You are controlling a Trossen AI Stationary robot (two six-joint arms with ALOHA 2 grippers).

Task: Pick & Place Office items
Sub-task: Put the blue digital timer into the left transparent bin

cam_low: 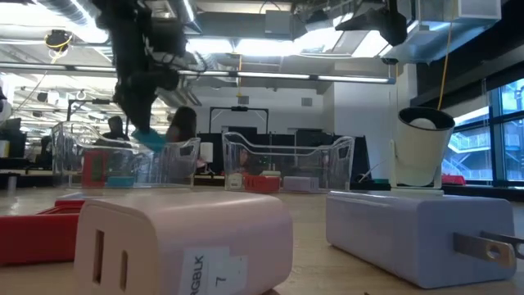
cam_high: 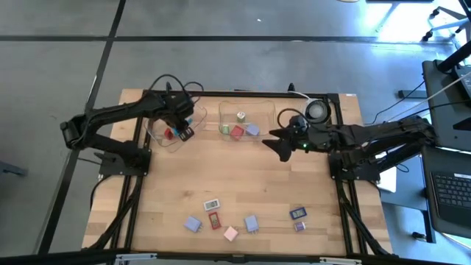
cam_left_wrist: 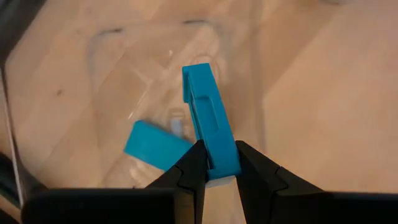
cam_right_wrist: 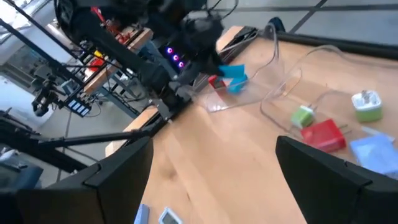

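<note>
1. The left gripper (cam_left_wrist: 214, 167) hangs above the left clear plastic tray (cam_high: 158, 136), its dark fingers (cam_left_wrist: 189, 171) pinching a flat teal block (cam_left_wrist: 208, 118) by one end.
2. A second teal block (cam_left_wrist: 155, 144) lies in that tray beneath it (beside a red block (cam_high: 168, 133)).
3. The right gripper (cam_high: 276, 141) hovers over bare wood just beside the second clear tray (cam_high: 265, 112), fingers spread wide and holding nothing.
4. The remaining small flat blocks (cam_high: 213, 205) lie scattered near the table's front edge.
</note>
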